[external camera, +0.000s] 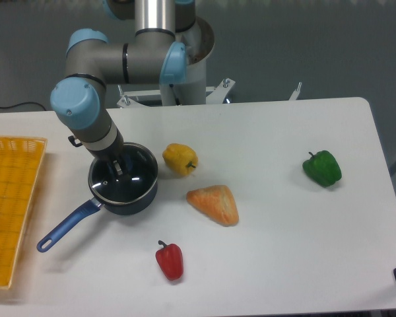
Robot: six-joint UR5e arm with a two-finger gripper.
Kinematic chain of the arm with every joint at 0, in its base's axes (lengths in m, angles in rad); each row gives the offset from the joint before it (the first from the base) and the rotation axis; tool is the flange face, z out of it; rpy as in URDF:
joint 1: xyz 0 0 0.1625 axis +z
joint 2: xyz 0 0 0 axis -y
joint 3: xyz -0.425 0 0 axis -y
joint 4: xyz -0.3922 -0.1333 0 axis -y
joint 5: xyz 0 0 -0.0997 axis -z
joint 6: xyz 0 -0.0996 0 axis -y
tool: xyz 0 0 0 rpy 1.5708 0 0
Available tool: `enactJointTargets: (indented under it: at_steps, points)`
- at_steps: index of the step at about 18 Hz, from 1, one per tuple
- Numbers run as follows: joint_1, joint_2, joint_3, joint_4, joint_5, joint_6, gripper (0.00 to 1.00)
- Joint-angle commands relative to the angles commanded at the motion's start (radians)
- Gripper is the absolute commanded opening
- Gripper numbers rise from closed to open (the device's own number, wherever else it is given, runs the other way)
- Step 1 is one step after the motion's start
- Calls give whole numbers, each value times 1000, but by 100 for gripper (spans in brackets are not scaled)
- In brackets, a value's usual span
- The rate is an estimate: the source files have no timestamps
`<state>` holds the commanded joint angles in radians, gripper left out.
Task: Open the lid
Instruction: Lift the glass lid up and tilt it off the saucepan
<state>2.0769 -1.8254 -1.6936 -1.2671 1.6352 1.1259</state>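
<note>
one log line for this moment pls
phase: grasping lid | tool: over round glass lid on dark blue saucepan | grip: unclear | lid: not lifted

White table carries saucepan, three peppers, bread, basket.
</note>
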Motion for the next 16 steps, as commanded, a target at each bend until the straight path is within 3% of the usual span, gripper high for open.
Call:
enactJointTargets:
  at_steps: [6, 16]
  points:
    - [71, -2, 52, 0, -11, 5, 58]
    - [118, -6, 66, -5, -2, 49, 58]
